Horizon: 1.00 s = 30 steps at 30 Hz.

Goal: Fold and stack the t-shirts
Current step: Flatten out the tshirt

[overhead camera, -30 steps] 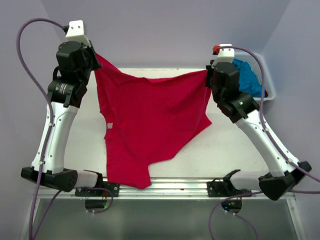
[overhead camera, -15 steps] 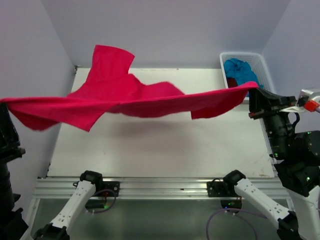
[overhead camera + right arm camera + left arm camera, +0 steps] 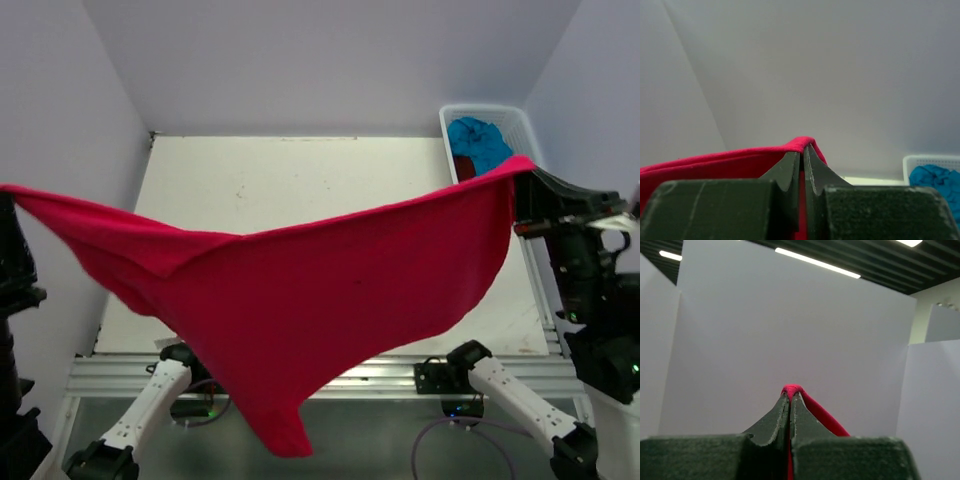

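Two pinches on red-pink t-shirt (image 3: 330, 290): left end effector (image 3: 790, 399) & right end effector (image 3: 802, 151), cloth sagging btwn.

**Shirt swings down and forward**

Half a second ago the red-pink t-shirt (image 3: 300, 330) billowed out flat toward the back. Now its body has dropped forward and sags low over the near edge of the table (image 3: 300, 180).

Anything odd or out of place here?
Nothing damaged. The red-pink t-shirt is held in the air, pinched between the left pincer and right pincer, sagging lopsidedly rather than flat; a turquoise shirt lies crumpled in the basket.
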Motion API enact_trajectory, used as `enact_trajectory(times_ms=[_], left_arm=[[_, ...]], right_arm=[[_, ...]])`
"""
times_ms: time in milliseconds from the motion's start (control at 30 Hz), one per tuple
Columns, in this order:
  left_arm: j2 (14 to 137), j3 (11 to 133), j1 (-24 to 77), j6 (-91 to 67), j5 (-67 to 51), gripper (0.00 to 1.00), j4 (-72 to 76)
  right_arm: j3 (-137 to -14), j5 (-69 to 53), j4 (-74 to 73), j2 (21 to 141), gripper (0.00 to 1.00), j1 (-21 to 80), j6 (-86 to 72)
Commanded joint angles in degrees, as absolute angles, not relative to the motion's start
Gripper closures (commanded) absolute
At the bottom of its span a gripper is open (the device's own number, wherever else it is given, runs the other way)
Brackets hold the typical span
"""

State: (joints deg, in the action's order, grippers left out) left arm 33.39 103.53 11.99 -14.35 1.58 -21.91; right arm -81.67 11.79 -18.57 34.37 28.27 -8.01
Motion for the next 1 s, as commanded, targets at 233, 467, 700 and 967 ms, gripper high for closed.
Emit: enact_trajectory(times_ms=[233,467,700,967], left_arm=[[53.2,79.8,11.6,-12.0,23.6,1.00,-20.4],[72.6,66.4,10.6,-14.4,32.8,1.00,-11.9],[90.0,67.1,5.4,-19.7,32.3,1.00,-6.9],[99.4,69.2,2.4,-20.7,31.2,1.00,-2.4]], right_arm=[[-81.5,25.7,-25.3,69.2,1.00,27.9,-10.5],[-86.8,30.6,-25.0,90.4,1.00,27.9,-11.5],[-95.3,34.4,-22.0,106.7,1.00,26.3,-12.8],[-101.2,39.9,-18.8,118.8,1.00,22.6,-12.8]])
